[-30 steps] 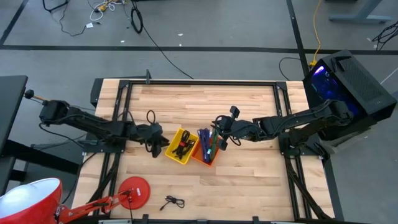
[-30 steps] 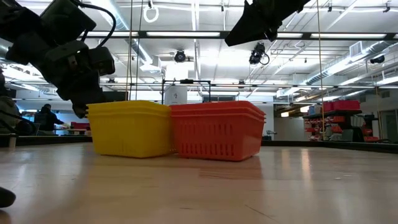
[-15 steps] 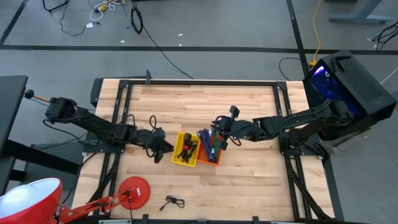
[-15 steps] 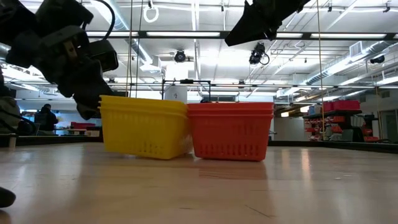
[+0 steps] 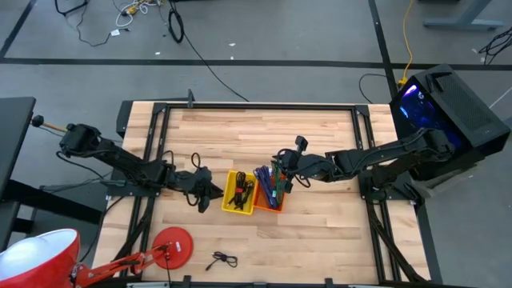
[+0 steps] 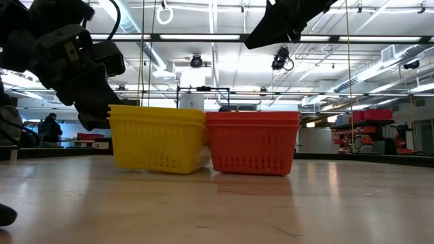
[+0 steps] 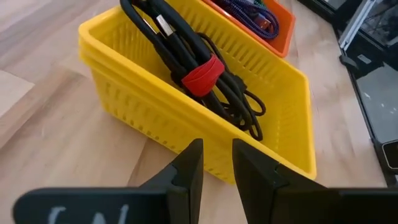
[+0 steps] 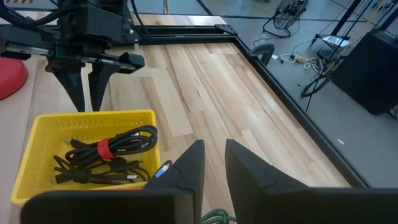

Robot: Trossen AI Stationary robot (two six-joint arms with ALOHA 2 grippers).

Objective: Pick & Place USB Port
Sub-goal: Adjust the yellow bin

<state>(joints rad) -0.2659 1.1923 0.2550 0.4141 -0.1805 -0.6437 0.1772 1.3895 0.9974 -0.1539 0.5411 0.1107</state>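
A yellow basket [image 5: 238, 191] and an orange basket [image 5: 269, 190] stand side by side on the table. The yellow one holds a black cable bundle with a red tie [image 7: 205, 74]. The orange one holds purple, blue and green cables [image 7: 255, 12]. My left gripper [image 5: 212, 190] [image 7: 216, 149] is low at the yellow basket's left wall, its fingers a narrow gap apart. My right gripper [image 5: 280, 181] [image 8: 214, 155] hovers above the orange basket, also narrowly open. My left gripper comes slanting down from the table's left, and its fingertips [image 7: 196, 149] stand against the yellow basket's left wall [image 7: 155, 118]. I cannot tell whether they touch it. The basket rests flat on the table.
A red disc [image 5: 173, 244] and a small black cable [image 5: 222, 260] lie near the table's near edge. A black metal frame [image 5: 256, 106] runs around the table. Bare wood lies on the far side of the baskets and to their right.
My left gripper moved toward the table's right, against the yellow basket. Both baskets slid right together and turned from a slant to square with the table edges. In the last half second they kept still. My right arm did not move.
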